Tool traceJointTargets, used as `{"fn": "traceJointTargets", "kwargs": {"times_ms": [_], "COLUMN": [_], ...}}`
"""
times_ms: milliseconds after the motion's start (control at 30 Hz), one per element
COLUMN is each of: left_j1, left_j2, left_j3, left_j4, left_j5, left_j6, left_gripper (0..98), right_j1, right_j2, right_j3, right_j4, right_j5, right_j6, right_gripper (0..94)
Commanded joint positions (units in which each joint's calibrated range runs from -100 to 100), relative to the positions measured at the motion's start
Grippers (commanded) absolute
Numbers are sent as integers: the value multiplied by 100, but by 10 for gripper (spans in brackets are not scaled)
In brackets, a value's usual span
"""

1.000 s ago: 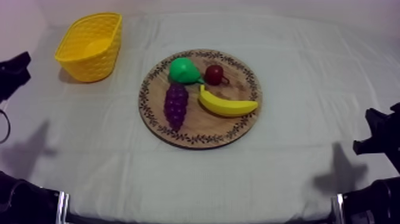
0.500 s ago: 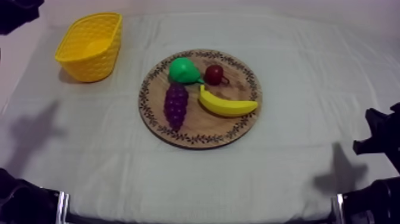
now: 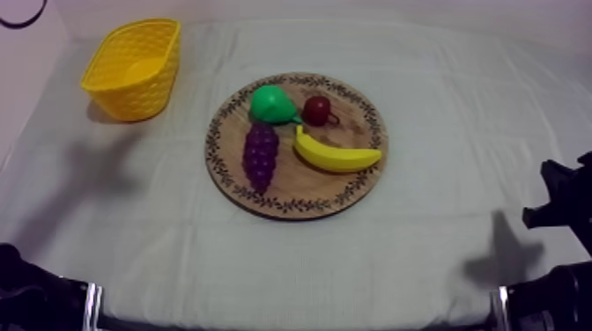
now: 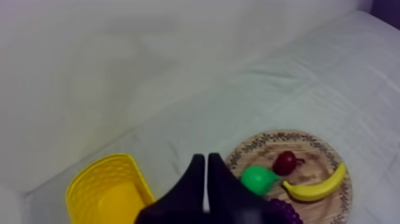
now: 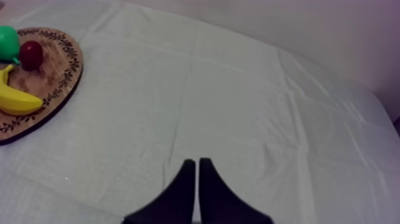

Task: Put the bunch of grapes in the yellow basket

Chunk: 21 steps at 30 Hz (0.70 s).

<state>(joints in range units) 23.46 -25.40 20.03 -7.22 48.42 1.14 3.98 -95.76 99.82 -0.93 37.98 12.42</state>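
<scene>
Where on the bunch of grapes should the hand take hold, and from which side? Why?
I'd grip the bunch of grapes across its middle, coming down from above. It lies flat on the wooden board, lengthwise from the pear toward the near rim. The pear crowds its far end; its flanks have bare board, with a gap to the banana.

Purple bunch of grapes lies on wooden board; yellow basket apart
</scene>
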Motion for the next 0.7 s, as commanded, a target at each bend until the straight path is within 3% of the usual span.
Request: {"fn": "traceJointTargets", "kwargs": {"times_ms": [0, 233, 667], "left_j1": [151, 406, 479], "left_j2": [365, 1150, 2535], "left_j3": [-348, -828, -975], "left_j4": [-3, 37, 357], "left_j5": [253, 901, 1536], "left_j6": [-2, 30, 152], "left_gripper": [0, 0, 0], "right_j1": [0, 0, 0], "right_j2": [0, 0, 0], "right_j3": [-4, -4, -4], "right_j4": [-2, -2, -2], "right_j5": [0, 0, 0], "right_j6": [1, 1, 1], "right_gripper": [3, 3, 3]}}
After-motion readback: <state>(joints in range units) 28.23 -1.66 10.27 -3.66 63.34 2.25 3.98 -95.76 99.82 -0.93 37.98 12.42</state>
